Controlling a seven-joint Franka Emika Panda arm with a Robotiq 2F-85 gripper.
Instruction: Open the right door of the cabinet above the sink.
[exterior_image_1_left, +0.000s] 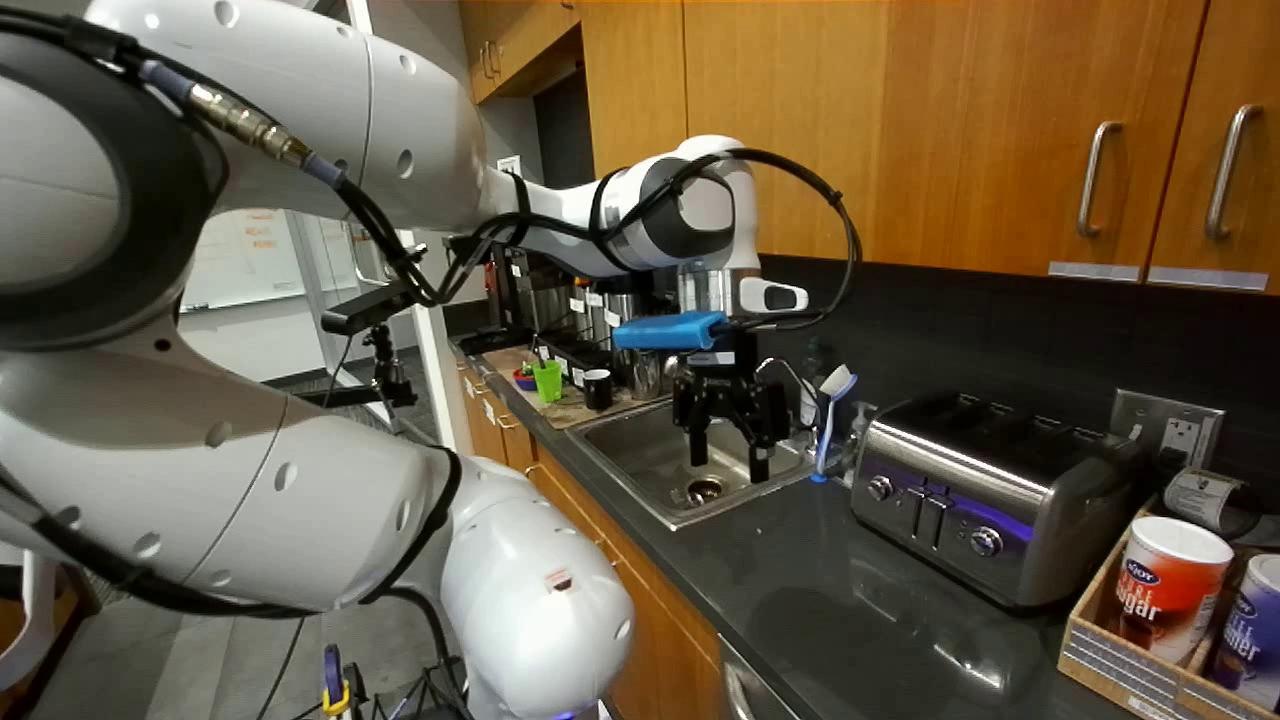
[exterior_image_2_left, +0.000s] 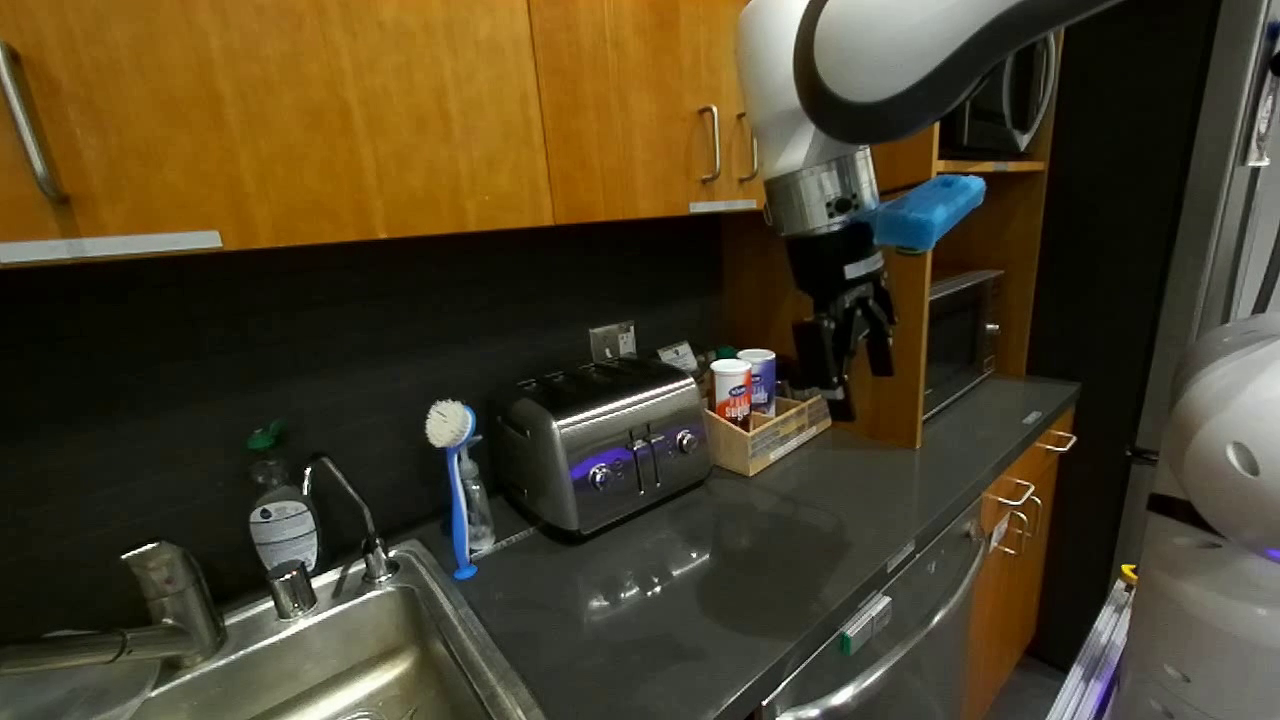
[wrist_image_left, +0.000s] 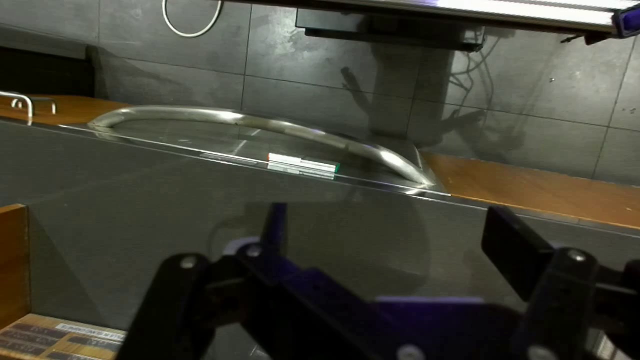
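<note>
My black two-fingered claw (exterior_image_1_left: 729, 455) hangs pointing down, spread around nothing, presumably so a slim bar can slip between. The right door (exterior_image_2_left: 300, 110), a flat honey-brown wooden panel, appears closed, higher than my claw and toward the rectangular stainless steel sink (exterior_image_2_left: 415, 640); its silver bar handle (exterior_image_2_left: 29, 125) runs up the far edge. On the dark grey table (exterior_image_2_left: 620, 630) beneath me, the boxy silver toaster (exterior_image_2_left: 605, 440) stands at the back, so I should probably rise before reaching in.

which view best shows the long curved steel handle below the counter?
Wrist view: the handle shows end to end, unblocked. Both exterior views catch it at the bottom edge: a long stretch and a short piece.
</note>
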